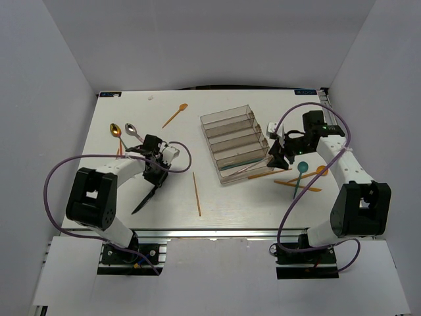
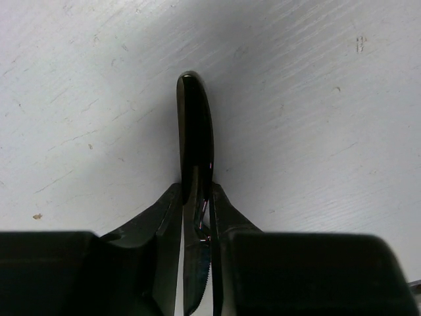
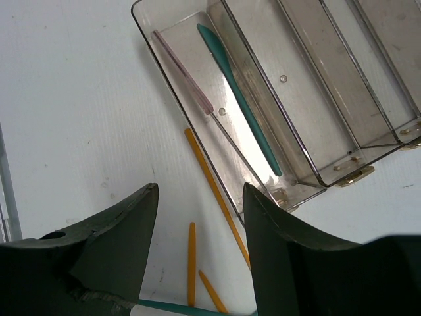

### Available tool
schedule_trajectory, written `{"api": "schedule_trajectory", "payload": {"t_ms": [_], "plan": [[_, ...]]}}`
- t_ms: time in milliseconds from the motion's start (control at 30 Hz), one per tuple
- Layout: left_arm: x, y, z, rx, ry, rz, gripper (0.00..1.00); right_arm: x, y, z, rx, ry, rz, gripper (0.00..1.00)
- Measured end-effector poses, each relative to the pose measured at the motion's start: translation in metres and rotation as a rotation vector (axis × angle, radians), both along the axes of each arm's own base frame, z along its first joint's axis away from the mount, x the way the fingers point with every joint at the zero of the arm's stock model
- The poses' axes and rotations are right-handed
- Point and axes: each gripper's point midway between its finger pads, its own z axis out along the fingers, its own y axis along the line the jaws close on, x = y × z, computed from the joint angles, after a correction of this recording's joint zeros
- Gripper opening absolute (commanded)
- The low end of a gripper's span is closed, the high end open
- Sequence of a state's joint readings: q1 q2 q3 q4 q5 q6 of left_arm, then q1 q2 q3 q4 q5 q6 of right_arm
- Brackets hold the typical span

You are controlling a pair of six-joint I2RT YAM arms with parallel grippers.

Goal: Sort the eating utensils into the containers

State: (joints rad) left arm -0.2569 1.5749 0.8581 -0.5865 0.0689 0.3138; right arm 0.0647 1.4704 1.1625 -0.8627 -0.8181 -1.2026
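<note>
mostly unsorted, knife in hand

white table (image 1: 250, 210), white walls (image 1: 46, 79) round it. nearest, the left claw (image 2: 196, 191) is pinched narrow on the black knife (image 2: 195, 118), jaws against both sides. only its wrist view shows that grip, and i cannot tell if the knife is off the table. the right claw (image 3: 200, 197) hangs wide, holding nothing, by the tray (image 3: 316, 92). its view shows a teal piece (image 3: 240, 99) in the end compartment, perhaps with a pale rod (image 3: 184, 74). the top view shows what's left: orange stick (image 1: 197, 194), teal spoon (image 1: 299, 172), then gold spoon (image 1: 116, 130), silver spoon (image 1: 131, 129), orange spoon (image 1: 175, 115).
</note>
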Motion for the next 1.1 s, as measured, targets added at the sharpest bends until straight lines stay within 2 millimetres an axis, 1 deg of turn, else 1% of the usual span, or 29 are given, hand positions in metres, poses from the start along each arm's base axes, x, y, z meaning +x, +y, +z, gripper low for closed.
{"api": "schedule_trajectory", "payload": {"t_ms": [67, 100, 300, 467, 700, 867, 1000, 1100], "plan": [[0.001, -0.001, 0.001, -0.002, 0.007, 0.005, 0.07, -0.001, 0.0, 0.003, 0.002, -0.009, -0.002, 0.61], [0.002, -0.001, 0.001, -0.004, 0.01, 0.009, 0.0, -0.001, 0.0, 0.004, 0.004, -0.012, -0.002, 0.61], [0.021, -0.015, 0.005, -0.073, 0.012, 0.073, 0.0, -0.004, -0.001, 0.003, 0.011, -0.002, -0.013, 0.61], [0.039, -0.03, 0.021, -0.155, -0.029, 0.118, 0.0, -0.006, -0.001, 0.001, 0.012, 0.0, -0.013, 0.61], [0.048, -0.043, 0.049, -0.245, -0.084, 0.155, 0.0, -0.005, 0.0, 0.003, 0.019, -0.008, -0.013, 0.61], [0.06, -0.058, 0.075, -0.317, -0.13, 0.165, 0.0, -0.005, 0.001, 0.003, 0.021, -0.007, -0.015, 0.61], [0.071, -0.085, 0.102, -0.392, -0.169, 0.143, 0.0, -0.005, 0.001, 0.003, 0.023, -0.001, -0.022, 0.61], [0.079, -0.114, 0.126, -0.474, -0.21, 0.105, 0.0, -0.004, -0.001, 0.003, 0.025, 0.005, -0.031, 0.61]]}}
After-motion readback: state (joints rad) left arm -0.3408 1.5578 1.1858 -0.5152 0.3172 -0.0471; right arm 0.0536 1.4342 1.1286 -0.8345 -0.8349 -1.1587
